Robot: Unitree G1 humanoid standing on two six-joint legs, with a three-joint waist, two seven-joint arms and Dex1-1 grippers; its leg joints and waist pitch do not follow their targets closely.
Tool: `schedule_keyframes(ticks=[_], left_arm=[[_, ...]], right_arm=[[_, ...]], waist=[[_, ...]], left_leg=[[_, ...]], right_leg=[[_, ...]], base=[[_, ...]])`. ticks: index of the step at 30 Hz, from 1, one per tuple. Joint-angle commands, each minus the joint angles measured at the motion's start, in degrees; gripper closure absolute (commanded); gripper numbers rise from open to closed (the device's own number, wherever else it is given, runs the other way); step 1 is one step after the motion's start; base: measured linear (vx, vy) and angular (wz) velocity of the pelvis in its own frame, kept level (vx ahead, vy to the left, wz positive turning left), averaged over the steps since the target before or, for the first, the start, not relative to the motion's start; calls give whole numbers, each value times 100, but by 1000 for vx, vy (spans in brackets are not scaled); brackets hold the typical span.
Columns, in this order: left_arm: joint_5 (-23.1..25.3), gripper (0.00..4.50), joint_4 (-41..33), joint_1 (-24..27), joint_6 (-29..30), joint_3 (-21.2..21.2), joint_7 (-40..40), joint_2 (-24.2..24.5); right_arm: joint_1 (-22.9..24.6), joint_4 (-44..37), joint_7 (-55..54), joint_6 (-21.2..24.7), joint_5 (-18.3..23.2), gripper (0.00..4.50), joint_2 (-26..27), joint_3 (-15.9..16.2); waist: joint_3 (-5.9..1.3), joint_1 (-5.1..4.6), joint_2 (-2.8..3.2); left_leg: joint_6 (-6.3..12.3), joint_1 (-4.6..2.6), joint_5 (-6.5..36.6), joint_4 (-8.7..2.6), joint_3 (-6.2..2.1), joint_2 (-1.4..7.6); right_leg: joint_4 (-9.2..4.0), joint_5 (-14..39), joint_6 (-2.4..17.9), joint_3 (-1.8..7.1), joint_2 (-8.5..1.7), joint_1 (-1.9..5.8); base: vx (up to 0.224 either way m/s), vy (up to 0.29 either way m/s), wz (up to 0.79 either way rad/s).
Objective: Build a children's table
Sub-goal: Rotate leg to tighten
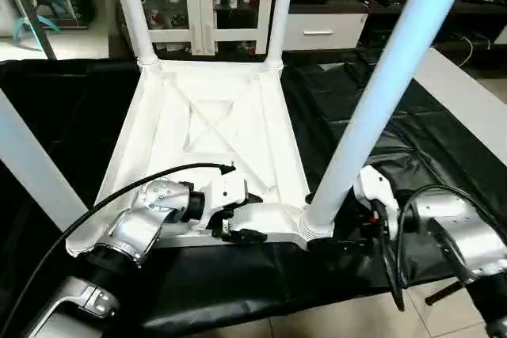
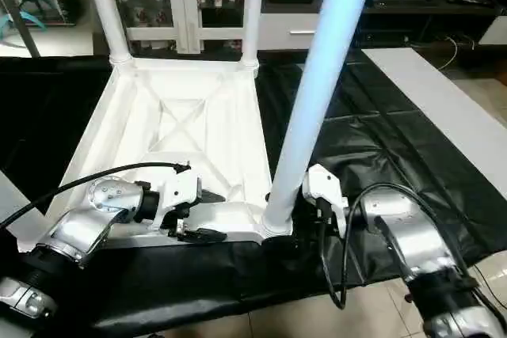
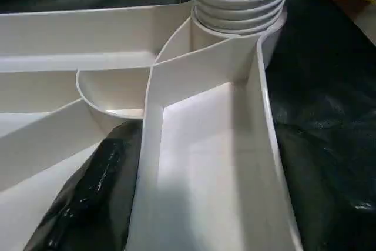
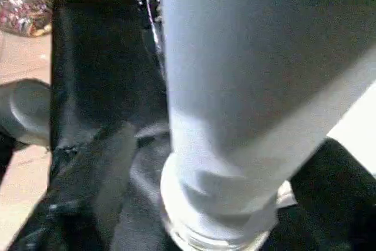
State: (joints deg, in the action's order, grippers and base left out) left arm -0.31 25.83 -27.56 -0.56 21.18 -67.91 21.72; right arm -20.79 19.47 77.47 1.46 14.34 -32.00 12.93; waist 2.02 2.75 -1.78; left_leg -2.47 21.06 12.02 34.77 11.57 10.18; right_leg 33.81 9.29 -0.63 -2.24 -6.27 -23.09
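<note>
**White tabletop upside down, legs standing**

White plastic everywhere: we see the tabletop (image 1: 214,128) lying underside up on black sheeting (image 1: 444,164), its X-ribs showing. Two far legs (image 1: 131,5) stand in the far corner sockets, and the near right leg (image 1: 380,93) rises steeply from its socket at the near right corner. Another leg (image 1: 32,168) crosses the left edge of the head views. Our left gripper (image 1: 238,223) sits at the tabletop's near rim, jaws spread, one black finger (image 3: 88,192) resting inside a rib pocket. Our right gripper (image 2: 321,211) hangs just beside the near right leg's base; its jaws stand open.
</note>
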Motion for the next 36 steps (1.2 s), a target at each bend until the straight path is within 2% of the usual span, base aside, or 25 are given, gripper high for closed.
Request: schedule_keyframes(ticks=[1, 13, 15, 18, 19, 24, 25, 31, 36], left_arm=[[151, 137, 85, -76, -83, 257, -134, -58], [265, 137, 168, -115, -189, 313, -163, -18], [275, 137, 177, -117, -191, 321, -168, -11], [296, 137, 192, -118, -202, 331, -162, 2], [301, 137, 199, -118, -209, 330, -161, 8], [325, 137, 226, -127, -224, 338, -158, 32], [331, 137, 232, -129, -229, 340, -160, 39], [341, 137, 279, -137, -269, 347, -171, 58], [353, 137, 316, -147, -291, 349, -179, 63]], right_arm=[[-150, 99, 3, -121, -126, 50, 33, 79], [-459, 734, 139, -458, -383, 50, 181, 198], [-518, 805, 117, -475, -400, 85, 223, 196], [-606, 918, 105, -499, -393, 96, 286, 192], [-624, 940, 103, -499, -379, 122, 305, 187], [-668, 1046, 223, -569, -375, 164, 359, 185], [-670, 1055, 260, -577, -378, 171, 364, 191], [-681, 1098, 377, -596, -414, 187, 359, 231], [-701, 1165, 481, -600, -429, 188, 353, 244]], waist=[[-291, -46, -74], [-286, -76, -92], [-278, -85, -87], [-275, -101, -108], [-273, -100, -100], [-267, -123, -98], [-269, -121, -83], [-270, -120, -86], [-264, -120, -88]], left_leg=[[307, -82, 1359, -481, -111, 314], [258, -76, 1537, -491, -120, 317], [236, -78, 1597, -497, -123, 318], [225, -67, 1635, -504, -131, 320], [217, -70, 1662, -505, -135, 320], [156, -69, 1787, -519, -147, 322], [148, -74, 1793, -522, -150, 325], [164, -70, 1760, -522, -142, 326], [145, -74, 1834, -526, -143, 328]], right_leg=[[-355, 1579, 1293, 164, -206, 166], [-370, 1792, 1268, 157, -203, 151], [-381, 1882, 1247, 161, -206, 145], [-388, 1975, 1209, 159, -208, 148], [-390, 2032, 1194, 160, -211, 144], [-406, 2163, 1147, 157, -208, 134], [-405, 2148, 1159, 159, -212, 131], [-395, 2008, 1212, 161, -206, 133], [-403, 2108, 1208, 162, -213, 124]], base=[[0, 0, 0], [0, 0, 0], [0, 0, 0], [0, 0, 0], [0, 0, 0], [0, 0, 0], [0, 0, 0], [0, 0, 0], [0, 0, 0]])
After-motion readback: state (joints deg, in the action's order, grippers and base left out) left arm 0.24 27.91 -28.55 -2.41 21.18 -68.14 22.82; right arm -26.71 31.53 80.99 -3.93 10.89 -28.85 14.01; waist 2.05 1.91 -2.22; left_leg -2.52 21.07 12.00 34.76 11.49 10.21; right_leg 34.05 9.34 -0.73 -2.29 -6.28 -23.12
